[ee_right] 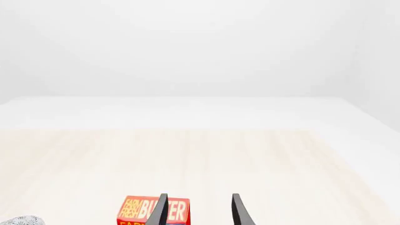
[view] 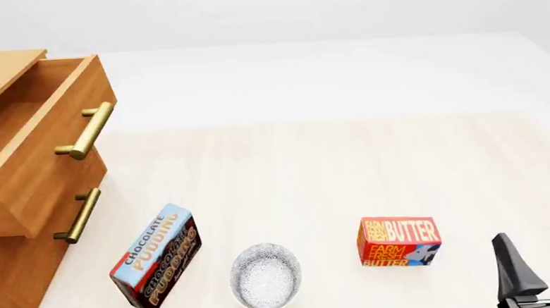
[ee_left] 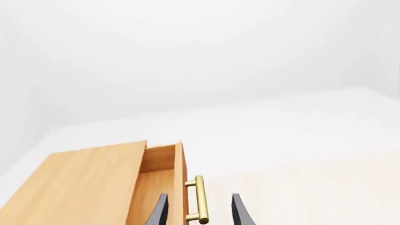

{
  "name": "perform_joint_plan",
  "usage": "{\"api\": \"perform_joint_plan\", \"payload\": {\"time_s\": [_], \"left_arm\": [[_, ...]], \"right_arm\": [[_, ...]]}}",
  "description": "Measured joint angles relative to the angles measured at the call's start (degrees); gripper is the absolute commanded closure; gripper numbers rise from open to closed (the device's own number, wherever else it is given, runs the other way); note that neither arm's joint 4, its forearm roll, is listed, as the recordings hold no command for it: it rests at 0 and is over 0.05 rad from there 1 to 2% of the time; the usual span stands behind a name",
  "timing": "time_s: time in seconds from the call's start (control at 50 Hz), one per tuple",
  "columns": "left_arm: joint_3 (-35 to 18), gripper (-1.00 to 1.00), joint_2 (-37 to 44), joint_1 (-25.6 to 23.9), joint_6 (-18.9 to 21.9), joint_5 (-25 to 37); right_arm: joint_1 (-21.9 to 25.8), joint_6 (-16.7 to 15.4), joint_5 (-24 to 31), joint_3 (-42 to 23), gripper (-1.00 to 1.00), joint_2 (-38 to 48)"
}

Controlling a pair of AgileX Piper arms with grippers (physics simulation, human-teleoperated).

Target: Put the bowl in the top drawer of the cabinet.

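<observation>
— Where is the bowl (view: 265, 276)?
— On the table (view: 351, 171), between two boxes; top drawer (view: 39, 149) is pulled out. I see both grippers, left (ee_left: 198, 213) and right (view: 542, 256), spread, holding nothing

From my seat the cabinet (view: 18, 273) stands at the table's (view: 332, 165) left edge, its top drawer (view: 44, 148) pulled out above the lower drawer (view: 67, 221). Along the near side, left to right, lie the pudding box (view: 155, 257), the bowl (view: 265, 276) and the butter box (view: 399, 241), each apart.
</observation>
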Motion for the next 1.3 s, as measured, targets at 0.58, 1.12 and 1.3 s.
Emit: {"api": "perform_joint_plan", "payload": {"time_s": [0.58, 1.12, 1.3], "left_arm": [[-10.31, -1.00, 12.15, 3.64, -3.23, 10.55], [-11.87, -1.00, 18.04, 6.78, -3.72, 13.96], [-11.24, -1.00, 20.04, 6.84, -4.06, 13.60]], "right_arm": [[0.00, 0.00, 0.00, 0.00, -1.00, 0.00], [0.00, 0.00, 0.00, 0.00, -1.00, 0.00], [0.00, 0.00, 0.00, 0.00, -1.00, 0.00]]}}
